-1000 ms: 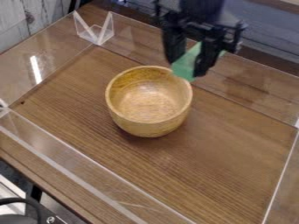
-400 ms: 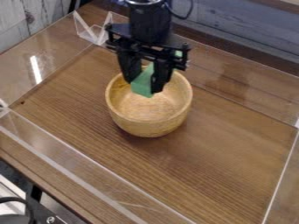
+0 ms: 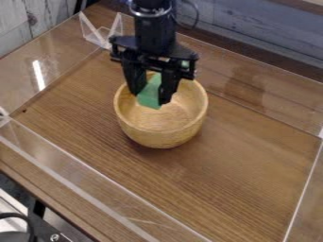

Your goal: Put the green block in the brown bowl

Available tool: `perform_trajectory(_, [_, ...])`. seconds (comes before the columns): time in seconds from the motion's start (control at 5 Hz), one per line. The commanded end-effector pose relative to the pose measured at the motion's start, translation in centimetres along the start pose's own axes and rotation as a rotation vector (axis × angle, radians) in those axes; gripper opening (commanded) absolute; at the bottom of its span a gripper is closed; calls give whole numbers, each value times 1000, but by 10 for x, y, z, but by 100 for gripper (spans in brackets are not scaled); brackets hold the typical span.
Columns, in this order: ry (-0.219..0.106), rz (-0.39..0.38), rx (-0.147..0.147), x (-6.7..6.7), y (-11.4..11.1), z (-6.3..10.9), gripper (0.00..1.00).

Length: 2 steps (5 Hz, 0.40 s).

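Note:
The brown bowl [image 3: 161, 123] is a round wooden bowl standing in the middle of the wooden table. My black gripper [image 3: 153, 83] points straight down over the bowl's back left part, its fingers reaching to about rim level. It is shut on the green block [image 3: 150, 94], a bright green bar that hangs tilted between the fingers. The block's lower end dips just inside the bowl above the honey-coloured inside. Its upper end is partly hidden by the fingers.
Clear acrylic walls [image 3: 51, 165] fence the table on the left, front and right. A small clear stand [image 3: 97, 33] sits at the back left corner. Bare wooden tabletop [image 3: 214, 189] lies in front of and to the right of the bowl.
The gripper carried the green block from above the table right of the bowl leftward and down, and it now hangs over the bowl with the block's end inside the rim.

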<state>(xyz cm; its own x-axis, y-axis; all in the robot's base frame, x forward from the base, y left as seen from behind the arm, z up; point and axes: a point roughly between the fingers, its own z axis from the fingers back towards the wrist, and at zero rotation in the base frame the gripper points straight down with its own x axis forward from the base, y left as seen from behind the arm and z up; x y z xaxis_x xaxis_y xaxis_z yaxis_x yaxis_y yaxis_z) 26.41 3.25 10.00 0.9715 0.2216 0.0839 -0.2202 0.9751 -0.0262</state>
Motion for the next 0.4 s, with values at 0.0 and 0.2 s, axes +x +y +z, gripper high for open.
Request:
perform_trajectory(0.0, [-46, 5, -6, 19, 5, -1, 0])
perform_trajectory(0.2, [-42, 56, 1, 23, 5, -5, 0])
